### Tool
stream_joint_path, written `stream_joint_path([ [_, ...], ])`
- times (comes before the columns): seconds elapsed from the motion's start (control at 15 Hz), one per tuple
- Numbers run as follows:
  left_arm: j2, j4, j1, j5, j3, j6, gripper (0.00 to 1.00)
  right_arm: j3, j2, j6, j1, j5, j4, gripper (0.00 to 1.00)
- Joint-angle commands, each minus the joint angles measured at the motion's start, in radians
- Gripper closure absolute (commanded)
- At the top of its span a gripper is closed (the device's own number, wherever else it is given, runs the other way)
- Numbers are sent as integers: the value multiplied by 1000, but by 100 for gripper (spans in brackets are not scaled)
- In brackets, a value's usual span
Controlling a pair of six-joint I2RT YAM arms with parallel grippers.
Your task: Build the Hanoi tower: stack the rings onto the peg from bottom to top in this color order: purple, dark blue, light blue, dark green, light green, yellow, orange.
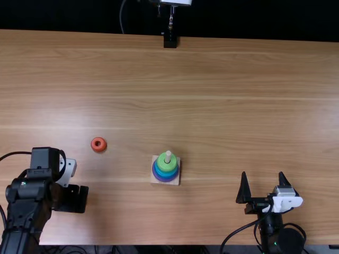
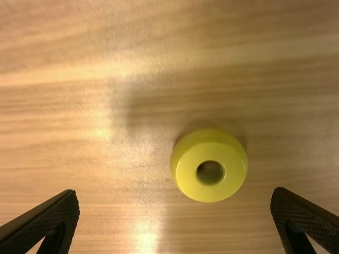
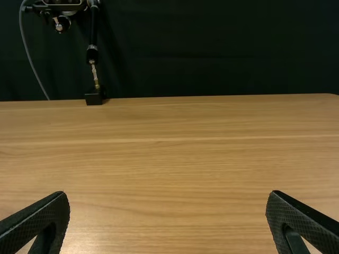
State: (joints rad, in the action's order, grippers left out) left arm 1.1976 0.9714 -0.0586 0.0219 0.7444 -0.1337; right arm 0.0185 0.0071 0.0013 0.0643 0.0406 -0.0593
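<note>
Well, my left gripper [image 1: 74,199] hangs open over the yellow ring [image 2: 186,170], left of the tower [image 1: 166,166] — right gripper [image 1: 262,173] (also open) to its right.

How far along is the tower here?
Rings up to light green look stacked on the peg, purple lowest, though not every colour between is clear. Nothing is in hand: the left gripper is open over the yellow ring, the right gripper open too. Yellow and the orange ring, on the table, remain.

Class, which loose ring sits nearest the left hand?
The yellow ring, flat on the table below the open left hand; the orange ring lies farther off, and the others are stacked on the peg.
</note>
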Motion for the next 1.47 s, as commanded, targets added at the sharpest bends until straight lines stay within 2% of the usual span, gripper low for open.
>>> stream_joint_path([
  [0.0, -35, -14, 2, -2, -11, -6, 0, -6, -7, 1, -11, -6, -4, 0],
  [0.07, -56, -27, -3, 2, -16, -6, 0, -6, -7, 2, -11, -6, -4, 0],
  [0.13, -93, -27, 8, 19, -23, -10, 0, -6, -7, 1, -11, -6, -4, 0],
  [0.27, -199, -29, 6, 26, -42, -6, 0, -6, -7, 1, -11, -6, -4, 0],
  [0.67, -208, -40, 2, 17, -74, -6, 0, -6, -7, 1, -11, -6, -4, 0],
  [0.8, -197, -125, 2, 9, -122, 1, 0, -6, -7, 2, -11, -6, -4, 0],
  [0.93, -159, -288, 3, 4, -186, 7, 0, -6, -7, 1, -11, -6, -4, 0],
  [1.0, -145, -323, 3, -2, -200, 7, 0, -6, -7, 2, -11, -6, -4, 0],
  [1.33, -72, -323, 8, -73, -218, 7, 0, -6, -7, 1, -11, -6, -4, 0],
  [1.4, -56, -325, 11, -81, -218, 7, 0, -6, -7, 2, -11, -6, -4, 0],
])
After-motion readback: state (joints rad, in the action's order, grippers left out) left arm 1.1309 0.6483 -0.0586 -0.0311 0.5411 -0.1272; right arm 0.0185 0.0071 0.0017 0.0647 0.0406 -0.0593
